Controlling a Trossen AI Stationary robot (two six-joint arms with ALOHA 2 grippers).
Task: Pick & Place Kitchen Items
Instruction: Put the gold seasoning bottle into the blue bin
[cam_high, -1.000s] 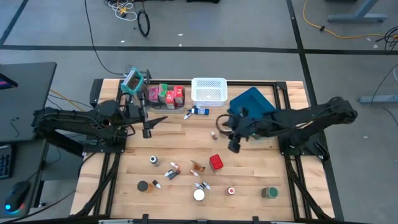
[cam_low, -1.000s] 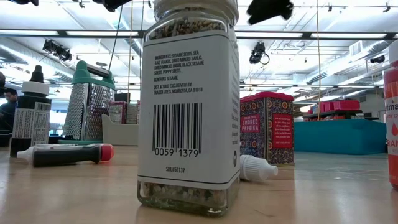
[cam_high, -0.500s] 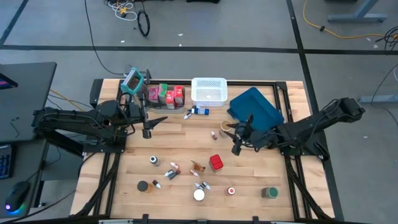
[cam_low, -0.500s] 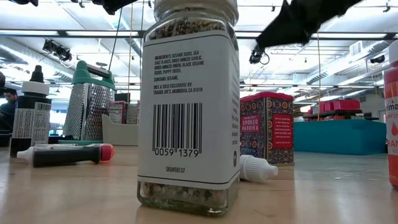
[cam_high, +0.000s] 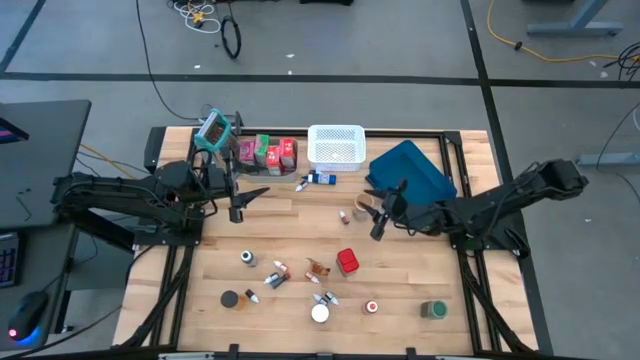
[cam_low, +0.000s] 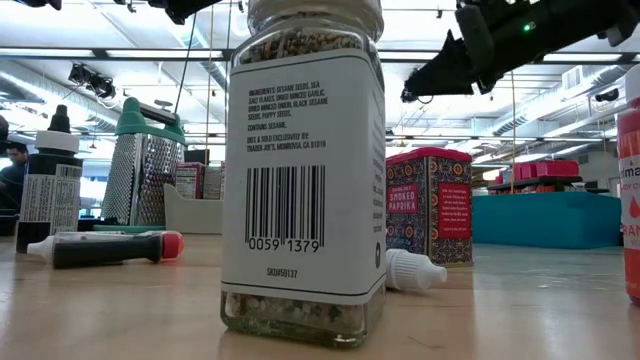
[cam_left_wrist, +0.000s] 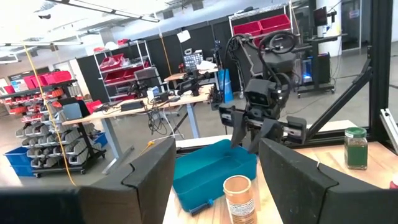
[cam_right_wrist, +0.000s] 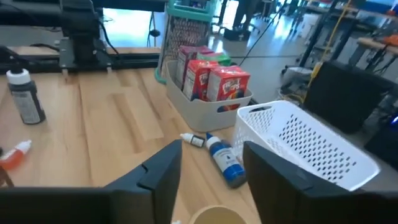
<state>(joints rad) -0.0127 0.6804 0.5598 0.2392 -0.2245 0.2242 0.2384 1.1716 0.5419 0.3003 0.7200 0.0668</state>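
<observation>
Small kitchen items lie scattered on the wooden table: a red tin (cam_high: 347, 262), lidded jars (cam_high: 320, 313) (cam_high: 433, 310), tiny bottles (cam_high: 275, 275) and a blue tube (cam_high: 318, 179). Red and green cartons (cam_high: 268, 152) stand in a light grey bin. My right gripper (cam_high: 381, 213) (cam_right_wrist: 211, 149) is open and hangs just right of a tan-lidded jar (cam_high: 362, 209) (cam_right_wrist: 217, 216) (cam_left_wrist: 239, 198), fingers pointing toward the table's left, touching nothing. My left gripper (cam_high: 247, 199) (cam_left_wrist: 214, 149) is open and waits left of centre, above bare wood.
A white mesh basket (cam_high: 335, 145) and a blue tray (cam_high: 410, 170) sit along the far edge, with a grater (cam_high: 213, 130) at the far left. In the low view a tall seasoning jar (cam_low: 305, 170) stands close in front of the red tin (cam_low: 430, 205). Bare wood lies between the arms.
My right gripper has come down from above the blue tray's near edge and tipped toward level, turning until the fingers point at the tan-lidded jar. In the low view it has dropped into sight at the upper right.
</observation>
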